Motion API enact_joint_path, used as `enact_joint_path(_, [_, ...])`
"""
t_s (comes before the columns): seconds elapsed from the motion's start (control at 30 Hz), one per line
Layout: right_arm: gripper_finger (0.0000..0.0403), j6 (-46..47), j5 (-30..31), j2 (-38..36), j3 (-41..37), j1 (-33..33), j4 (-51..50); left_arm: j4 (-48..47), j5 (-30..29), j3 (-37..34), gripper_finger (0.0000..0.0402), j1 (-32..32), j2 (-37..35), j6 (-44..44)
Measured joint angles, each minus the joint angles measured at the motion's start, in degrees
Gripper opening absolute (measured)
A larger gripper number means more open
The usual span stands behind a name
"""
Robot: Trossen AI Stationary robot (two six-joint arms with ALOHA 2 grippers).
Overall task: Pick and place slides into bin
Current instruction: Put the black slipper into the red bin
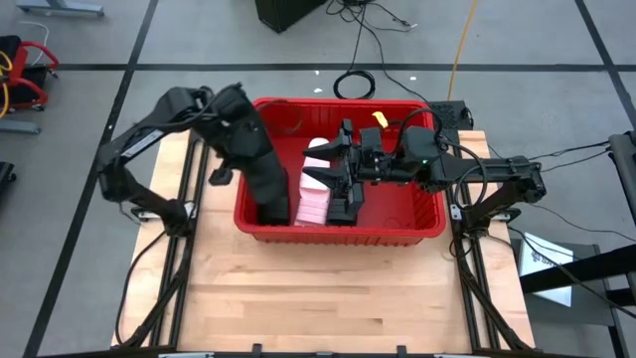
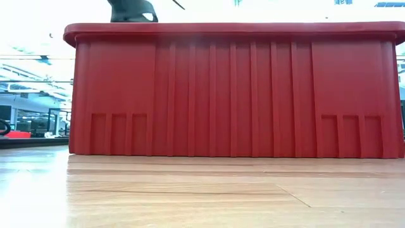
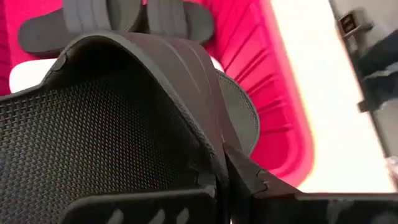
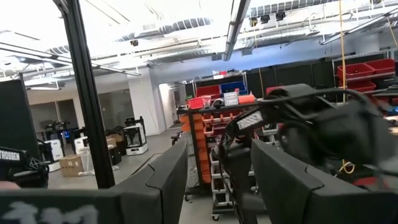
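The red bin stands at the table's far middle; in the low view its near wall fills the picture. My left gripper is over the bin's left part, shut on a black slide that hangs into the bin. In the bin lie pale pink slides, with a black one beside them. Two more black slides and a white one show past the held slide. My right gripper hovers open above the bin's middle, holding nothing. My left gripper pinches the black slide between its two fingers at a side edge near the root of the strap. The fingers slant down from the table's left. The slide hangs below them, long way down; whether its lower end touches the bin floor cannot be told.
The right arm reaches over the bin's right rim. Bare wooden table lies in front of the bin. Cables run on the floor beyond the far edge. A dark part of an arm shows above the bin's rim.
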Motion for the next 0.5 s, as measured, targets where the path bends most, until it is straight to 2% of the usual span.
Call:
enact_joint_path(0.3, [0.0166, 1.35, 0.0, 0.0, 0.0, 0.0, 0.0, -0.1, -3.07, 1.03, 0.0003, 5.89, 9.7, 11.4])
enact_joint_path(0.5, [0.0166, 1.31, 0.0, 0.0, 0.0, 0.0, -0.14, 0.16, -6.2, 1.09, 0.0003, 7.85, 15.25, 15.16])
